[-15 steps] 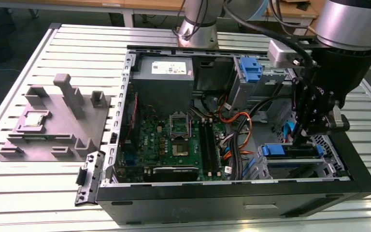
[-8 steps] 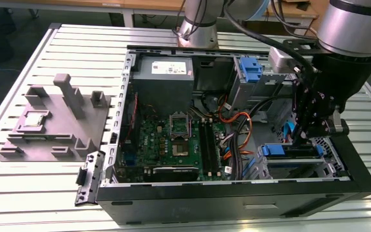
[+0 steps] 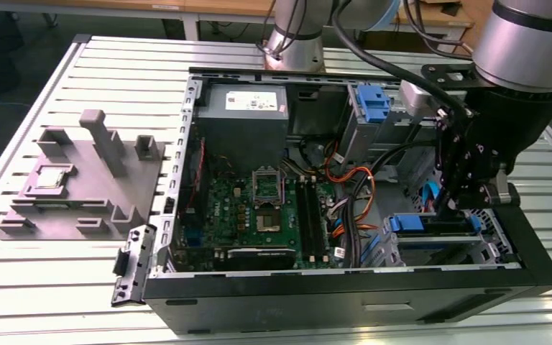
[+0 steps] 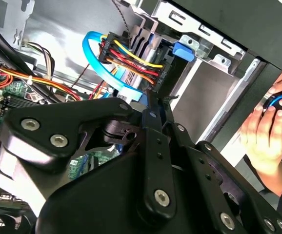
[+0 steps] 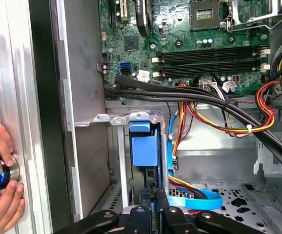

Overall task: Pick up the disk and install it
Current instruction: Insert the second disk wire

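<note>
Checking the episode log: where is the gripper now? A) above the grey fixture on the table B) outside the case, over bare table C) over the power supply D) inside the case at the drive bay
D: in the exterior view the gripper hangs inside the open computer case, right at the drive bay with its blue plastic parts.

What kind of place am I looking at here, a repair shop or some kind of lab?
Probably a robotics lab or test bench rather than a repair shop. An open black desktop computer case lies on a slotted aluminium table, a silver-and-black robot arm reaches into it, and a grey moulded parts holder sits beside it.
</note>
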Available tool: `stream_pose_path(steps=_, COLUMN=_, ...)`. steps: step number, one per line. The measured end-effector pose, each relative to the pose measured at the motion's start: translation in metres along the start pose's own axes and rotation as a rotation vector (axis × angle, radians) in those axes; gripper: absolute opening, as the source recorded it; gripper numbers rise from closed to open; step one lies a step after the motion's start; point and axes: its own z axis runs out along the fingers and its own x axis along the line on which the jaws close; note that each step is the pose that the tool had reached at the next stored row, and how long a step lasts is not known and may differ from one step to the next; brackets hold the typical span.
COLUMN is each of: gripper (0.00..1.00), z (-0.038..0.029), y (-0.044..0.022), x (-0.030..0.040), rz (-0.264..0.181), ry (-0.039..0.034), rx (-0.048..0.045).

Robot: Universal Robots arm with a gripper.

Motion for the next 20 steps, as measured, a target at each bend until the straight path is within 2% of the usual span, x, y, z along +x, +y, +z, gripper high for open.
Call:
stream_pose_path(steps=6, gripper=0.16, z=0.0012, y=0.0009, x=0.0038, rz=-0.012, ry=-0.0104, rx=0.0070)
stream_pose_path(steps=9, gripper=0.16, z=0.0015, y=0.0011, x=0.0047, rz=-0.023, ry=-0.0128, rx=0.0119)
stream_pose_path(steps=12, gripper=0.16, z=0.0017, y=0.0010, x=0.0047, rz=-0.023, ry=-0.0134, rx=0.0124)
stream_pose_path(steps=15, gripper=0.16, z=0.0022, y=0.0011, x=0.0047, rz=-0.023, ry=-0.0179, rx=0.0121)
stream_pose_path(steps=17, gripper=0.16, z=0.0026, y=0.0013, x=0.0046, rz=-0.022, ry=-0.0285, rx=0.0114)
stream_pose_path(steps=20, gripper=0.16, z=0.0030, y=0.0012, x=0.0046, rz=-0.019, ry=-0.0514, rx=0.0102)
